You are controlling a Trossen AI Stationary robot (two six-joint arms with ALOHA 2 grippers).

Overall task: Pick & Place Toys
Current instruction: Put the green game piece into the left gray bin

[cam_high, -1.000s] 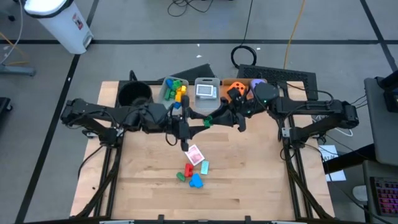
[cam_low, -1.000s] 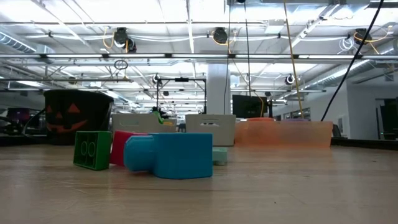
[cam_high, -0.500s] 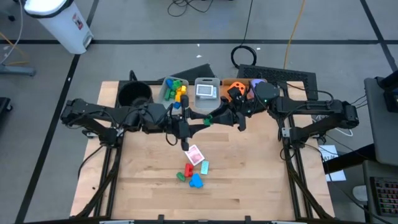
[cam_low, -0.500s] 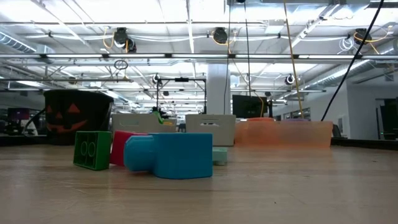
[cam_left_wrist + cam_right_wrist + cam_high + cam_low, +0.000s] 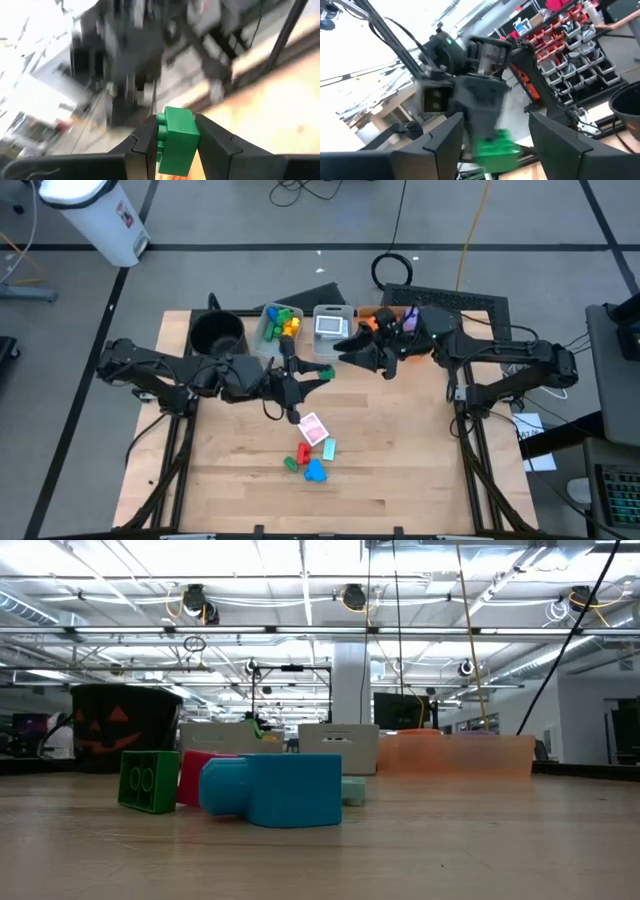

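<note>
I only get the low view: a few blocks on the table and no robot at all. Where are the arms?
Observer: Both are above the table's far half, near the bins; their grippers almost meet.
Operator: Are they carrying anything?
Observer: The left gripper is shut on a green block, held in the air.
Operator: And the other one?
Observer: The right gripper is open and empty, facing that block.

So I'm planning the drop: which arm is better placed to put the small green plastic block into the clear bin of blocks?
Left. The left gripper is shut on the small green plastic block, while the right gripper stands open and empty nearby. The clear bin of blocks sits just beyond.
</note>
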